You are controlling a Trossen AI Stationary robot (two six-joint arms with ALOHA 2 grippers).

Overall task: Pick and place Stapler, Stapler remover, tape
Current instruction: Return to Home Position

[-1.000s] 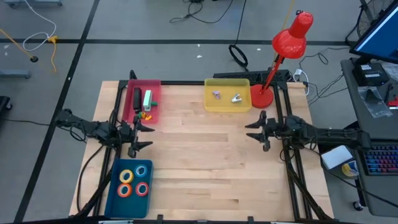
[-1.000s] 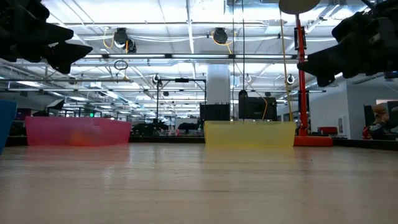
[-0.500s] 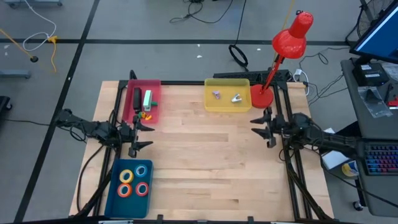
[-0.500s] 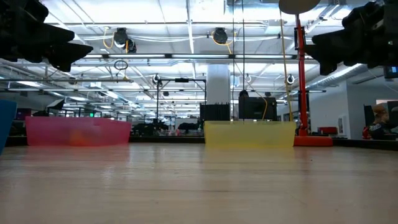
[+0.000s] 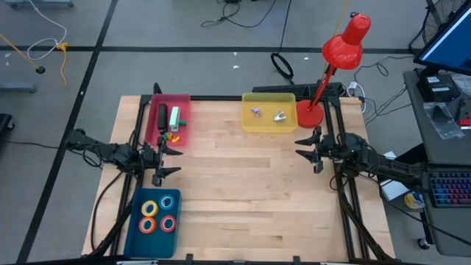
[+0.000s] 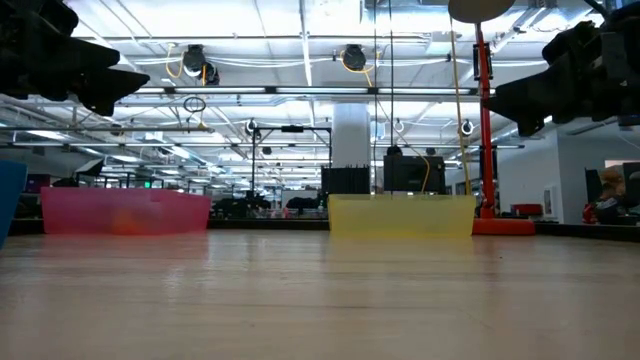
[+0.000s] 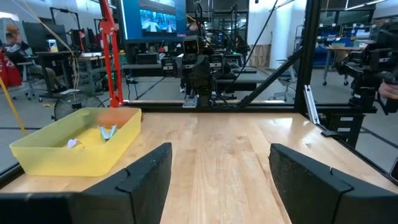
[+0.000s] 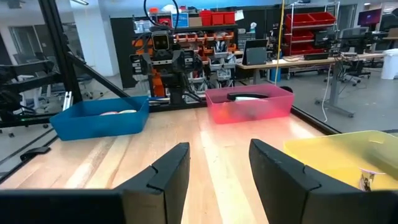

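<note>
Both spread, empty: left pincer (image 5: 175, 162), right pincer (image 5: 303, 147), opposite sides, wood table (image 5: 235, 199); ceiling-lit workshop (image 6: 300, 150) behind.

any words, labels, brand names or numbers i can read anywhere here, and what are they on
No text can be read in any view.
On the blue-lit monitor screen beyond the table: too blurred to read.
On the pink plastic bin, yellow plastic bin and blue plastic bin: no labels show.
</note>
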